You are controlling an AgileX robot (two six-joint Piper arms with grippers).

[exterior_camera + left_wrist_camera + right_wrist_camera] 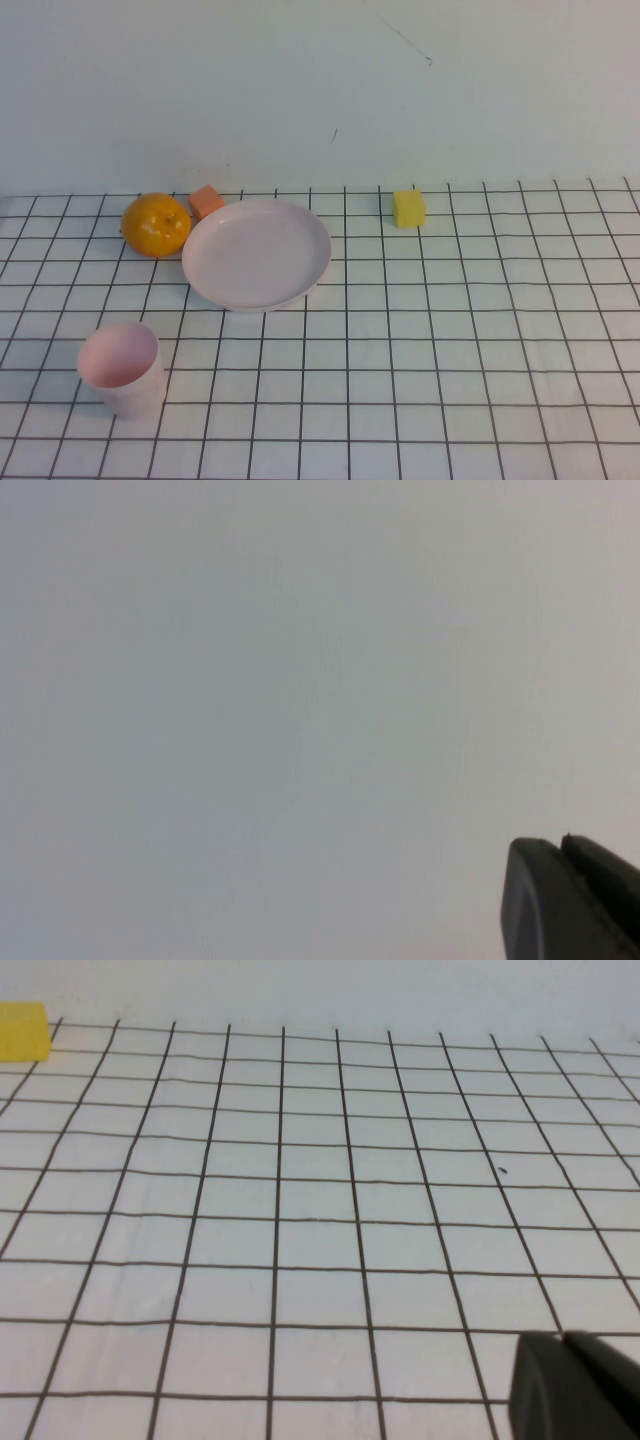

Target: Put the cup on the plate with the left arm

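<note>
Cup (122, 366) stands upright, mouth up, on the gridded table (480, 340) at the near left, well apart from the plate (257, 253) and nearer the camera than it. Plate lies flat toward the back left of centre, nothing in it. Orange (156, 224) sits just beside the plate's left rim, looks touching or nearly so, can't tell which. Small orange-red block (206, 201) is behind the plate's far-left rim, between orange and plate, close to both. Yellow cube (408, 208) sits at the back, right of the plate, apart from it; it also shows at the corner of the right wrist view (22, 1031). Neither arm appears in the high view. Left gripper (572, 900) shows only as a dark piece at the corner of the left wrist view, against a plain pale surface, no table or objects in sight there; fingers together, holding nothing. Right gripper (575, 1385) likewise a dark piece at the corner of its wrist view, over bare grid cloth, away from the yellow cube; fingers together, holding nothing either.
</note>
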